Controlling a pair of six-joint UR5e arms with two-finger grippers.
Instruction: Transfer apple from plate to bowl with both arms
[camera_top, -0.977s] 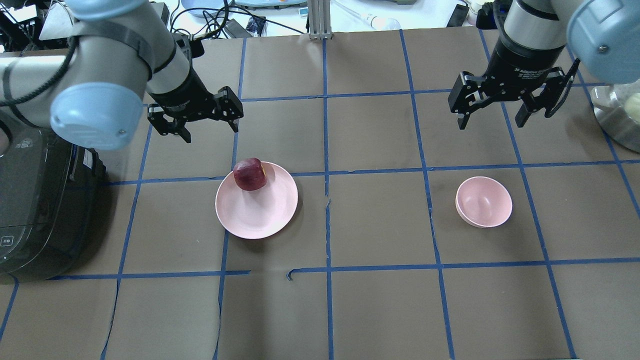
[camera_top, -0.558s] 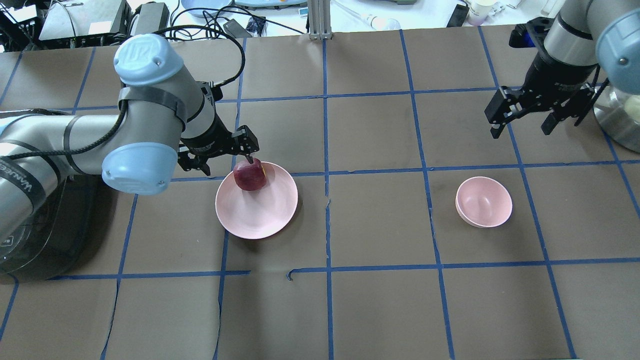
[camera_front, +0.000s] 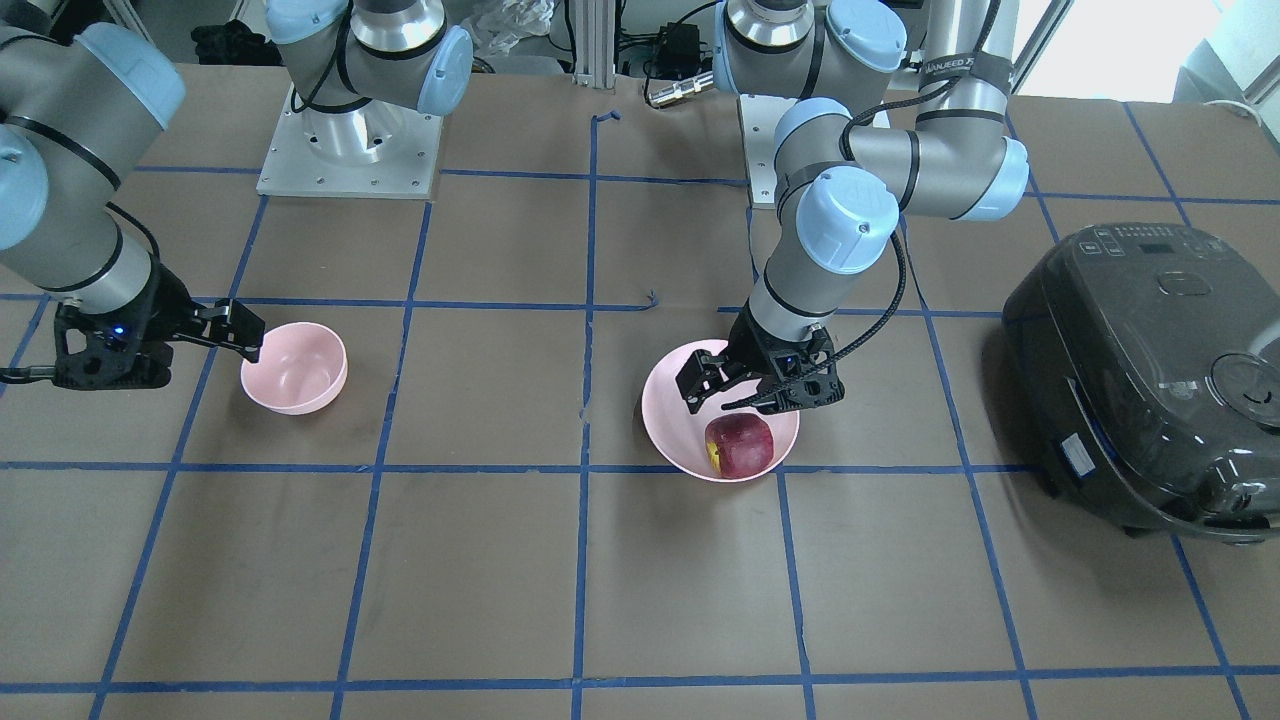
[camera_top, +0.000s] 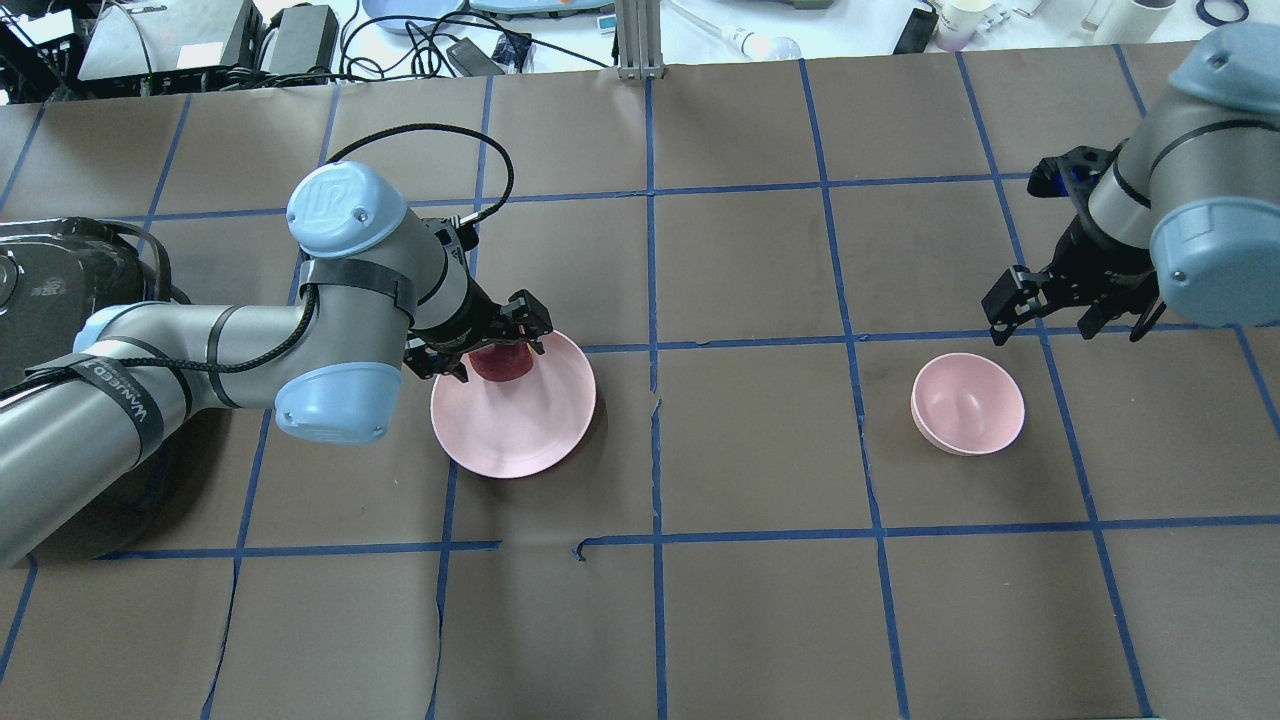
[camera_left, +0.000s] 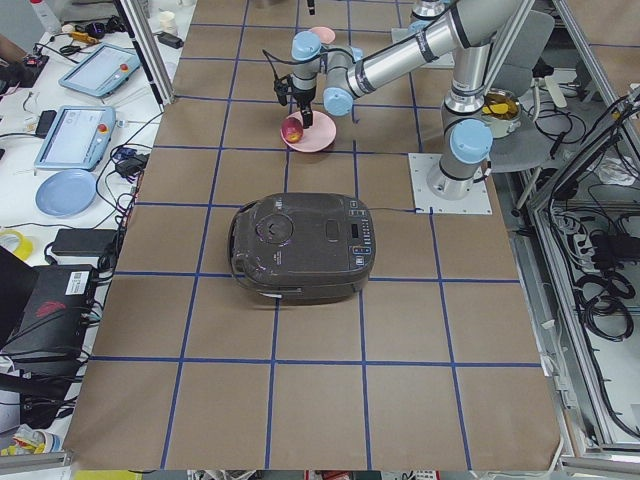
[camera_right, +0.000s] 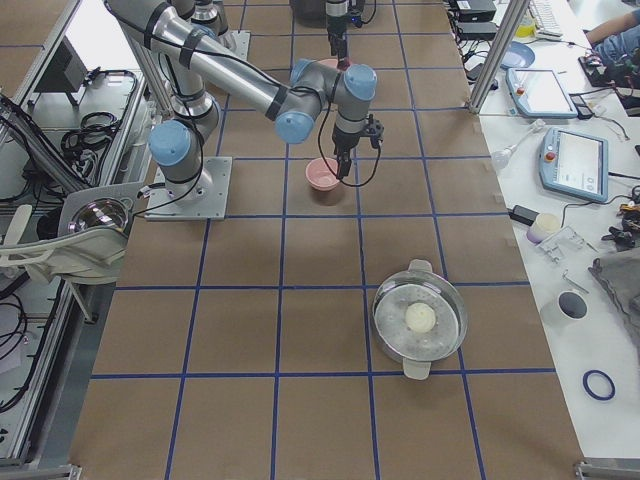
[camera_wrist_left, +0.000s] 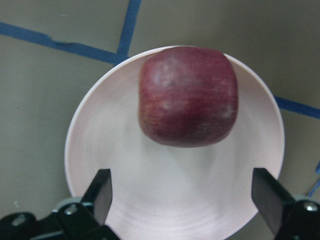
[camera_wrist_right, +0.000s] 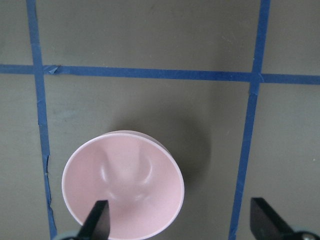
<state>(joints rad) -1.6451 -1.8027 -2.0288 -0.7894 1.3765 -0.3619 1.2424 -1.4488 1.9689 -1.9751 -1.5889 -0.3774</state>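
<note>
The dark red apple (camera_front: 741, 445) with a yellow patch sits near the rim of the pale pink plate (camera_front: 680, 410). My left gripper (camera_top: 490, 348) is open and hangs just above the apple (camera_top: 502, 366), partly covering it. In the left wrist view the apple (camera_wrist_left: 187, 95) lies on the plate (camera_wrist_left: 175, 200), between and just beyond the two spread fingers (camera_wrist_left: 102, 195). The small pink bowl (camera_top: 968, 403) is empty. My right gripper (camera_top: 1070, 318) is open, just behind the bowl (camera_wrist_right: 122, 190).
A black rice cooker (camera_front: 1140, 370) stands beside the plate on the left arm's side. A metal pot (camera_right: 420, 318) holding a pale round thing sits beyond the bowl on the right arm's side. Blue tape lines cross the brown table.
My left arm has come down and forward from behind the plate to just over the apple. My right gripper has come down and nearer, to just behind the bowl. Both stay open.
</note>
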